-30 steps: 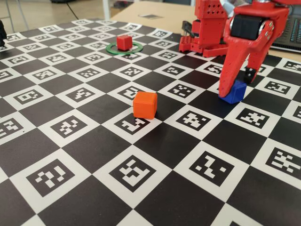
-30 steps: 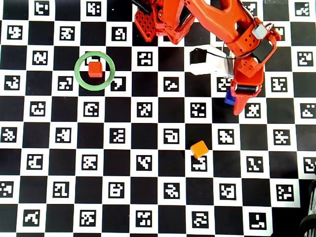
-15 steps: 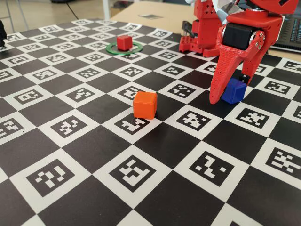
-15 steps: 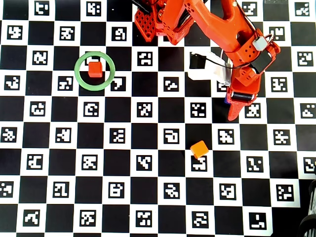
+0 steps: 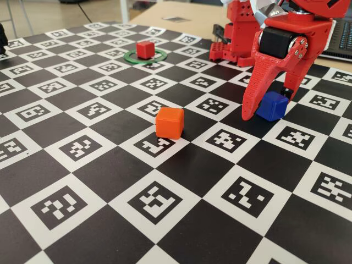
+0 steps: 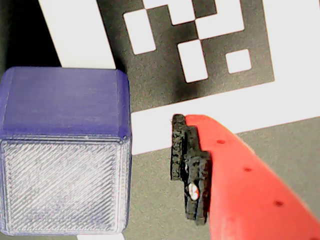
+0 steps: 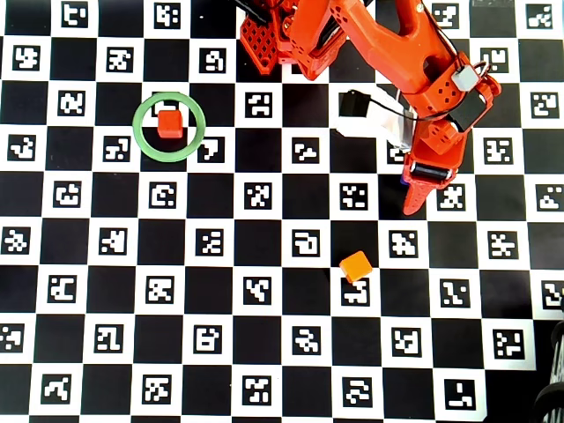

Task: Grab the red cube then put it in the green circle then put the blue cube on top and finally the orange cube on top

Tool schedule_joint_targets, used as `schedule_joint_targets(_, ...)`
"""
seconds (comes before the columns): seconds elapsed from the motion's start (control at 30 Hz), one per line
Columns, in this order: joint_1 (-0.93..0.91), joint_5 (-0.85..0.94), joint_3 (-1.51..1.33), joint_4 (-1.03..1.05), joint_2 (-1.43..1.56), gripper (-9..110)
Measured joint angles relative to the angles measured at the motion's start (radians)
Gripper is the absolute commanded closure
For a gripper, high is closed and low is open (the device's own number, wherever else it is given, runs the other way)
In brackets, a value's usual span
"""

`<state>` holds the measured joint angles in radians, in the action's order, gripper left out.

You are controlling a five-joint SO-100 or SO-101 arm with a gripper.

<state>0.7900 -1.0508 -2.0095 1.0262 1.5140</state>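
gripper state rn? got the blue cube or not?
Gripper: open, straddling the blue cube; the wrist view shows a gap between cube and finger pad, so no grasp yet.

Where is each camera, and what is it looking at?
Fixed view: low at the board's edge, facing the small matte orange cube and red end effector.
Wrist view: on the arm, looking down at the small matte blue cube beside one finger.
Overhead view: straight down on the whole arm.
Fixed and overhead share the deep red cube inside the thin green ring.
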Motion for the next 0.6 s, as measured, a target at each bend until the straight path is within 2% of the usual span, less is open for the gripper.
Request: schedule_joint_targets(0.6, 0.008, -0.04, 0.023, -0.054, 0.0, 62)
